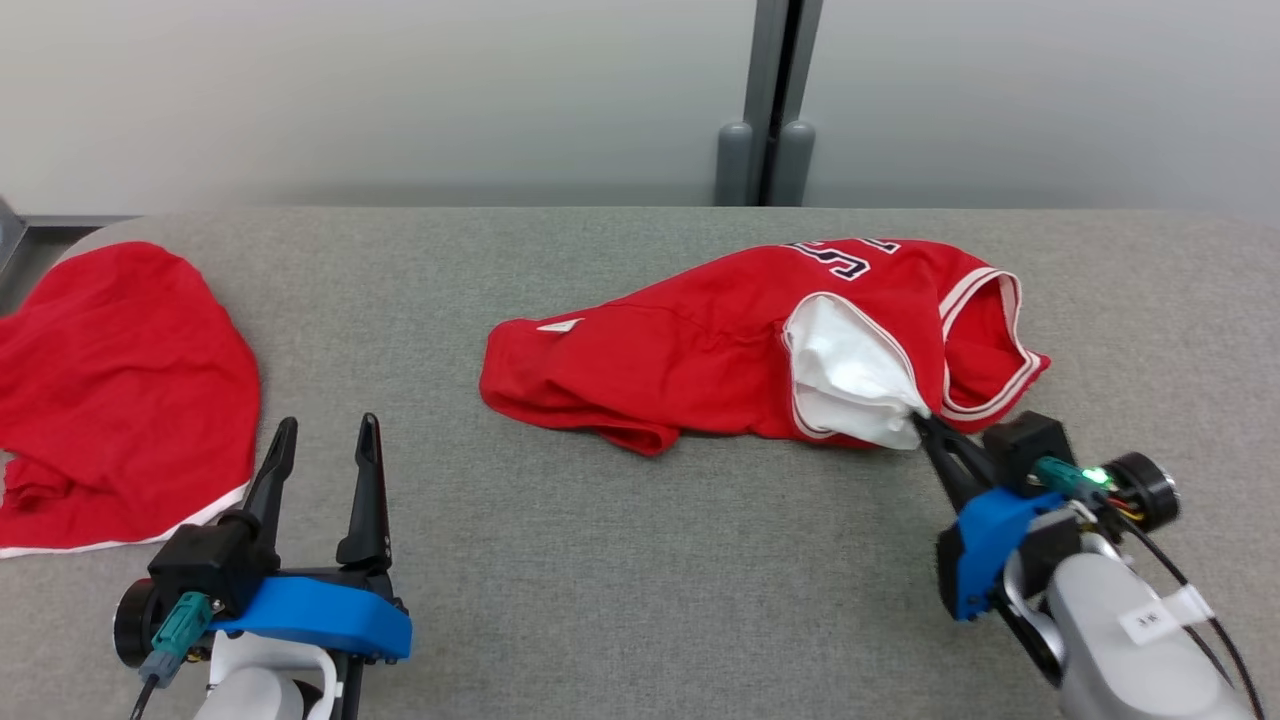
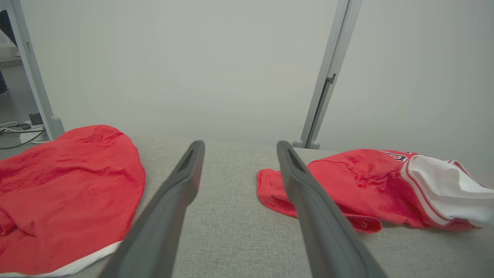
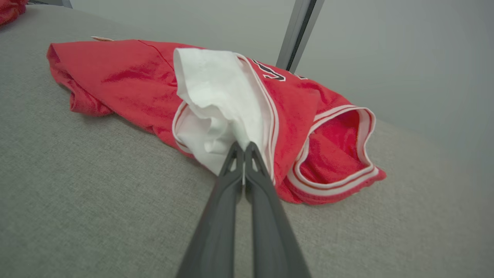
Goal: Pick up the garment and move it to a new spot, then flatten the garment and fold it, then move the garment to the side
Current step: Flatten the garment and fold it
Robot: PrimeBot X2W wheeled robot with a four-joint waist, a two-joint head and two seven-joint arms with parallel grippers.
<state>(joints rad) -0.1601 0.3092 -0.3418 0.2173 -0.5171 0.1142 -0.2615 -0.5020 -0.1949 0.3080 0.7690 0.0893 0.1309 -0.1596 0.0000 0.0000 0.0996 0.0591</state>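
Note:
The garment (image 1: 700,350) is a red jersey with white-trimmed openings and a white lining, lying crumpled on the grey table (image 1: 600,560), right of centre. My right gripper (image 1: 922,418) is shut on the white lining at the garment's near edge; the right wrist view has the fingertips pinching that white cloth (image 3: 216,100) of the garment (image 3: 127,77). My left gripper (image 1: 325,435) stands open at the lower left, above bare table, well left of the garment. Between its two fingers (image 2: 170,197) in the left wrist view lies grey table, with the garment (image 2: 347,181) to the right.
A second red cloth with a white hem (image 1: 110,390) lies at the table's left edge, close to my left gripper; it is also in the left wrist view (image 2: 65,189). A grey wall with a vertical post (image 1: 765,100) runs behind the table.

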